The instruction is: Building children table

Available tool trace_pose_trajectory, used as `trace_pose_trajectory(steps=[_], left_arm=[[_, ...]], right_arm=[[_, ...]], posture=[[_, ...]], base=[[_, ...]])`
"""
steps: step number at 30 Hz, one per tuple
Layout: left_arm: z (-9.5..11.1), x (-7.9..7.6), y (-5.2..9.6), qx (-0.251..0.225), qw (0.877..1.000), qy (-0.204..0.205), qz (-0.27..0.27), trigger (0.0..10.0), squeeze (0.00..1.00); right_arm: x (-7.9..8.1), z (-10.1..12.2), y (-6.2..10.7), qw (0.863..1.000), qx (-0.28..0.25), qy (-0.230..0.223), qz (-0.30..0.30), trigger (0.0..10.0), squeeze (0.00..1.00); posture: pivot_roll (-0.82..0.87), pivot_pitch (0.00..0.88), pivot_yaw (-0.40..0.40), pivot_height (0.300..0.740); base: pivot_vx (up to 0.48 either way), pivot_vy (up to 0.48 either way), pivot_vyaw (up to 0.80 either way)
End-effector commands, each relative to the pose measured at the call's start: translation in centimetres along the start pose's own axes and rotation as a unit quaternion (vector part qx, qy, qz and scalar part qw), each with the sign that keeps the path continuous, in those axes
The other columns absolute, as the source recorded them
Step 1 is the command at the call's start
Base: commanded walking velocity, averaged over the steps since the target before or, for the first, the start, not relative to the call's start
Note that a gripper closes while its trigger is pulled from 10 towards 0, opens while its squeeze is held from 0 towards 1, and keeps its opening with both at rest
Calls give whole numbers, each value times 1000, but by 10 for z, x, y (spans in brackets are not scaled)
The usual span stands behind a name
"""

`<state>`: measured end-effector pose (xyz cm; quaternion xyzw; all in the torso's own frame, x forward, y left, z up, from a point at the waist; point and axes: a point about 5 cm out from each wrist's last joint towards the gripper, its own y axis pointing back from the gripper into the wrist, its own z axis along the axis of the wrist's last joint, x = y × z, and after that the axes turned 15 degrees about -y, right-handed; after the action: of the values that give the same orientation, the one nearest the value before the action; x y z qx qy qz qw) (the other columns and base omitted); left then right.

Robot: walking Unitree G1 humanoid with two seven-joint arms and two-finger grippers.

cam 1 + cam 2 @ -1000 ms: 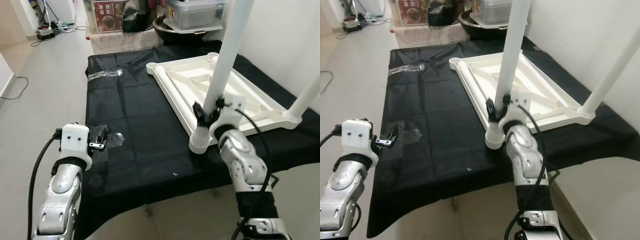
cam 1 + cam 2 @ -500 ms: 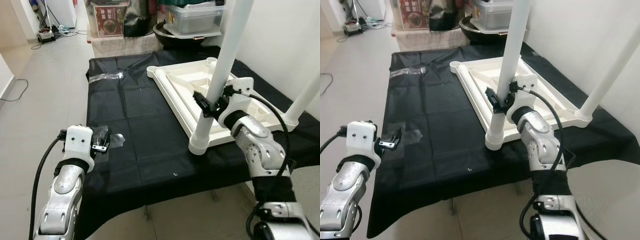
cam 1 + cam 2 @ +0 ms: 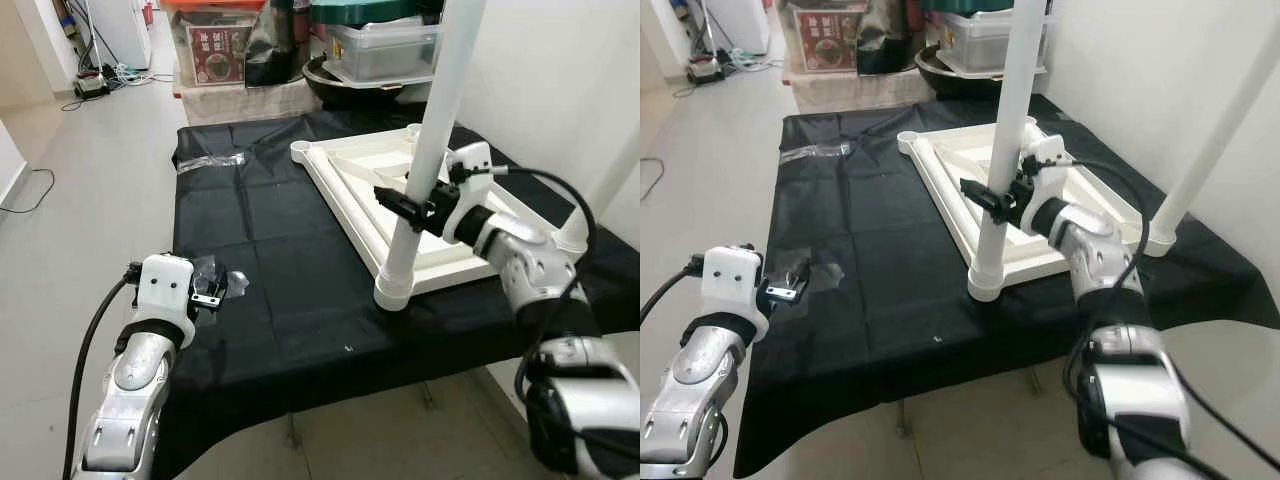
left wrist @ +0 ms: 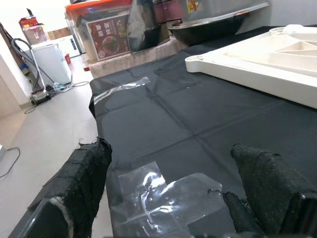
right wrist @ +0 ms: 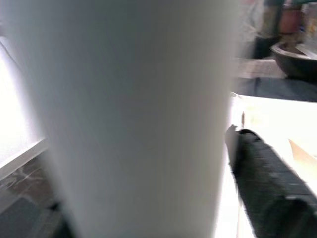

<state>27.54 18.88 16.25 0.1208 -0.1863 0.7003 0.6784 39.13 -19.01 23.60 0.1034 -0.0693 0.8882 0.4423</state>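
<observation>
- Clamping the upright white table leg (image 3: 432, 150) at centre right of the left eye view, the right gripper (image 3: 405, 207) had its black fingers closed around the tube partway up.
- That leg stood in a corner socket of the upturned white tabletop (image 3: 370, 190), which lay on the black cloth (image 3: 270, 270) in the middle of the frame.
- A second white leg (image 3: 1210, 150) rose at the right edge, at the tabletop's near right corner.
- The left gripper (image 3: 207, 292) hovered at lower left, fingers (image 4: 84, 183) spread wide over a patch of clear tape (image 4: 163, 193) on the cloth, well apart from the tabletop.
- Storage boxes (image 3: 385, 40) stood along the top edge.
</observation>
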Motion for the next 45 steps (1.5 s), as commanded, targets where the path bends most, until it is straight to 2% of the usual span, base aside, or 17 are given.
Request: trace_pose_trajectory(steps=[1,11,13,16,19,20,24,25,26,28,29,33,34,36,37,40,45], left_arm=[[-4,2,1,8,1000,-5,0,10000,0],[-5,2,6,11,1000,-5,5,10000,0],[-6,3,7,12,1000,-7,6,10000,0],[-7,3,7,13,1000,-8,6,10000,0],[-7,2,6,15,1000,-9,6,10000,0],[-6,0,3,15,1000,-10,3,10000,0],[-4,-2,0,13,1000,-11,0,10000,0],[-4,-1,-1,13,1000,-12,0,10000,0],[-6,0,-1,15,1000,-12,1,10000,0],[-8,1,-1,18,1000,-12,2,10000,0],[-10,1,0,21,1000,-12,3,10000,0],[-12,0,1,25,1000,-12,3,10000,0],[-12,-1,1,25,1000,-9,4,10000,0],[-12,-1,1,25,1000,-9,4,10000,0],[-12,-1,1,25,1000,-7,3,10000,0],[-13,-2,1,28,1000,-4,0,10000,0],[-13,-6,-1,28,1000,-5,-4,10000,0]], right_arm=[[-8,-4,1,1000,17,-3,-14,0,0],[-28,-21,8,987,-19,-58,-147,0,0],[-30,-41,8,946,-24,-95,-311,0,0],[-23,-51,7,923,-32,-109,-367,0,0],[26,-74,-10,908,-41,-158,-385,0,0],[57,-82,-24,920,-39,-163,-355,0,0],[91,-89,-42,938,-29,-166,-304,0,0],[94,-88,-47,947,-19,-160,-278,3255,0],[94,-86,-51,953,-3,-152,-260,10000,0],[90,-81,-52,959,-2,-142,-247,10000,0],[81,-71,-49,959,-16,-134,-248,10000,1000],[61,-49,-43,962,-42,-111,-247,10000,1000],[51,-35,-40,965,-53,-94,-240,10000,827],[51,-35,-40,965,-53,-94,-240,10000,827],[44,-20,-38,976,-59,-81,-194,10000,0],[46,-4,-26,998,-43,-39,11,10000,0],[27,-24,-20,998,24,-18,46,10000,0]], posture=[[26,0,-31,740],[38,0,-49,740],[34,0,-43,740],[34,0,-43,740],[25,0,-26,740],[28,0,-22,740],[29,0,-27,740],[26,0,-33,740],[21,0,-33,740],[21,0,-33,740],[13,0,-33,740],[13,0,-36,740],[12,0,-38,740],[12,0,-38,740],[15,0,-40,740],[4,0,-37,740],[24,0,-45,740]], base=[[0,0,0],[0,0,0],[0,0,0],[0,0,0],[0,0,0],[0,0,0],[0,0,0],[0,0,0],[0,0,0],[0,0,0],[0,0,0],[0,0,0],[0,0,0],[0,0,0],[0,0,0],[0,0,0],[0,0,0]])
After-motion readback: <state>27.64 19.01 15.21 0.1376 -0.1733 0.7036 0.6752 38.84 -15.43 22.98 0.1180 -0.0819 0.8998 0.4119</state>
